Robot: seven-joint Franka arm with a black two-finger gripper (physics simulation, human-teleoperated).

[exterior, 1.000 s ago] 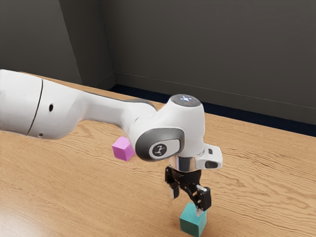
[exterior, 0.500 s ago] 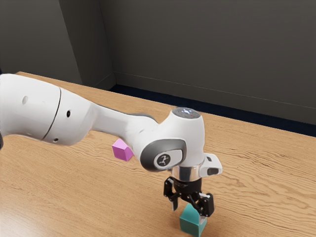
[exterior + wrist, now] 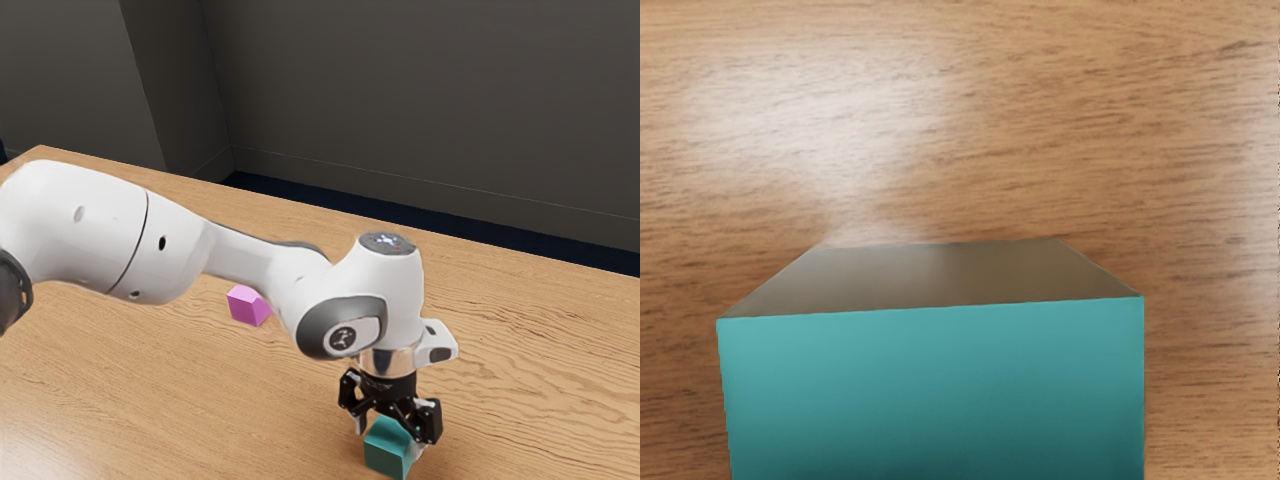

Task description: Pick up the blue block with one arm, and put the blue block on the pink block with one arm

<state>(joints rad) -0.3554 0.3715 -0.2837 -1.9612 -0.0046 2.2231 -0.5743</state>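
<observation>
The blue block, teal in colour, rests on the wooden table near the front edge; in the wrist view the blue block sits just under my hand. My gripper hangs directly over it, open, with one finger on each side of the block's top and not closed on it. The pink block lies farther back toward the exterior view's left, partly hidden behind my forearm.
The wooden table stretches bare to the exterior view's right and behind the blocks. My white arm crosses above the table from the left. A dark wall stands beyond the table's far edge.
My hand has come down over the blue block, so the fingers now flank its top. The arm's elbow has swung further into view. Neither block has moved.
</observation>
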